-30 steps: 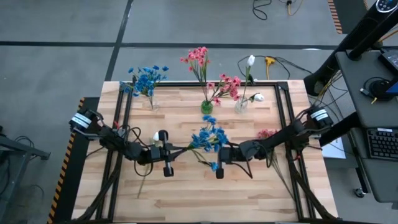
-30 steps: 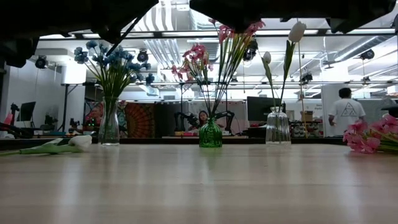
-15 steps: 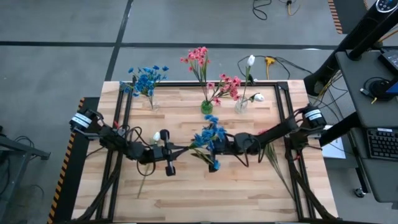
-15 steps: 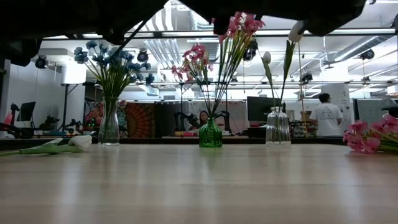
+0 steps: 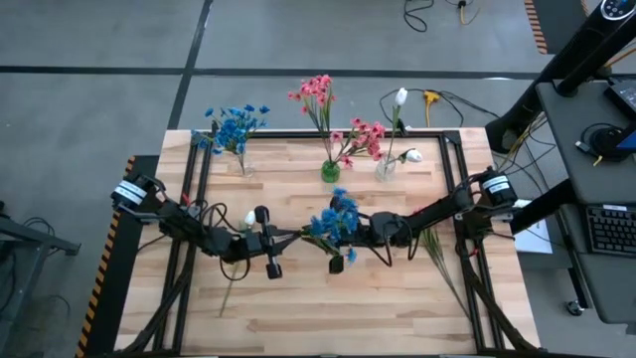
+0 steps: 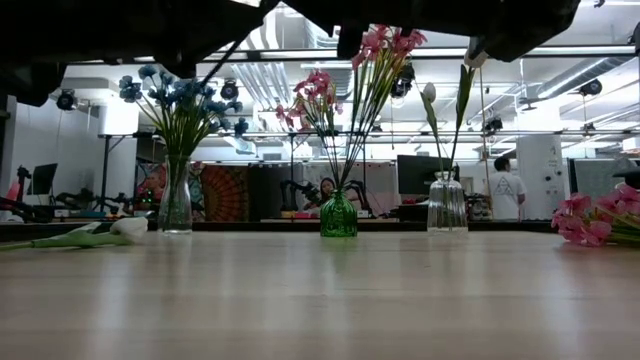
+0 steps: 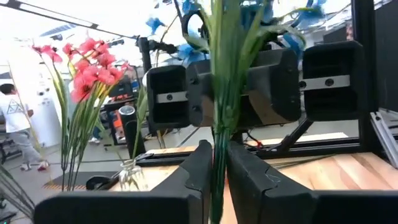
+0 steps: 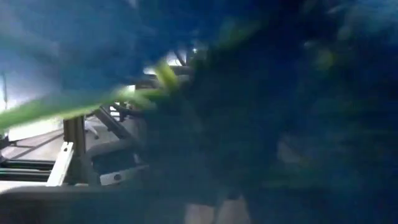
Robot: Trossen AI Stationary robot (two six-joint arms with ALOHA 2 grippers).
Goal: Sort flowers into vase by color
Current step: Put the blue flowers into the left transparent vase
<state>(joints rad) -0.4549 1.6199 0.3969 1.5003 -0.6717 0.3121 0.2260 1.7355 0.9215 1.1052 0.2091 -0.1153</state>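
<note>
This is a robotics lab or workshop in an open industrial hall. The low view looks past the wooden table into a large room with exposed ceiling ducts, strip lighting, computer monitors on benches and a person in a white T-shirt standing at the back; another person sits behind the benches. From above, the floor is bare grey concrete with cables trailing across it, and a desk with a keyboard stands beside the black-framed rig.
</note>
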